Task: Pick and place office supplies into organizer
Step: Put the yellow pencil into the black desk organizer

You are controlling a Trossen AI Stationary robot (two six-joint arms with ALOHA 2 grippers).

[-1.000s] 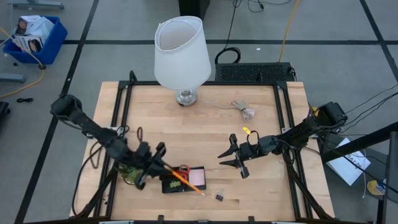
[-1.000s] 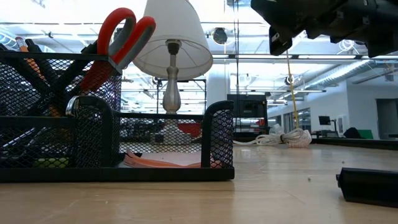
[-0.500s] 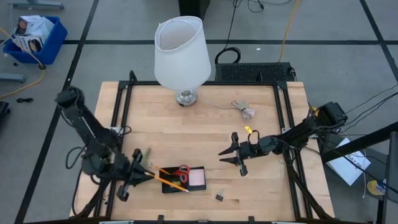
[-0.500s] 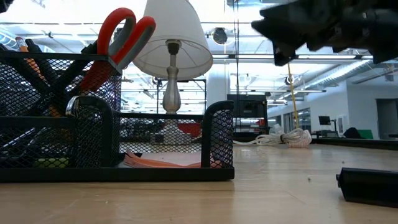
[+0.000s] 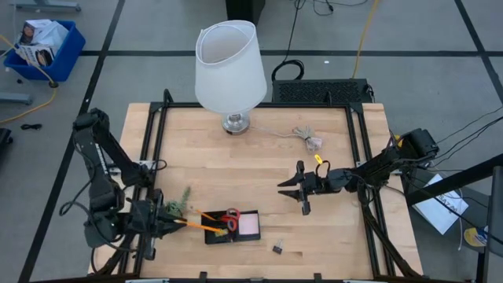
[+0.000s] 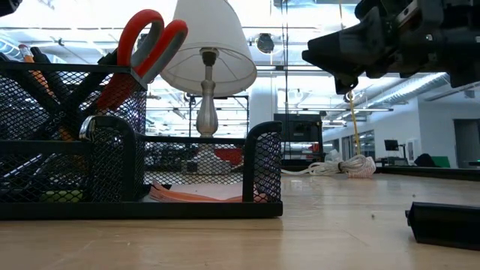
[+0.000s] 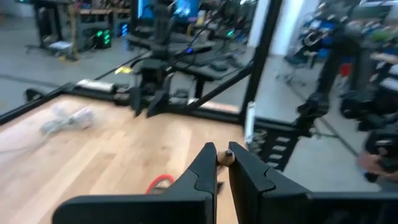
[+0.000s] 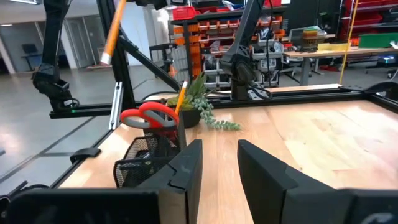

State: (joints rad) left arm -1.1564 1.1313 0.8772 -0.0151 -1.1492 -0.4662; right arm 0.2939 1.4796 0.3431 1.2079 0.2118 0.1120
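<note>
My left gripper hangs above the table's near-left corner, shut on an orange pencil. The pencil slants out toward the black mesh organizer. The organizer holds red-handled scissors, a pink sticky-note pad and pens; the scissors stand handles-up in its tall compartment. A black binder clip lies on the wood near the front edge. My right gripper floats right of the organizer, open, with nothing between its fingers. My left gripper pinches the orange pencil between its two fingertips close to one end, which pokes up just above the fingers. The rest of the pencil slants down and toward the table's right, lifted clear of the table.
A white-shaded lamp stands at the far edge. A pale coiled cable bundle lies right of it. A small green plant sits just left of the organizer. Bare wood stretches between the organizer and the lamp.
My left gripper has swung toward the table's near-left corner, staying shut on the pencil and turning at the wrist. The pencil has gone with it: its free end, earlier past the organizer's near-right side, has drawn back over the organizer's left part.
</note>
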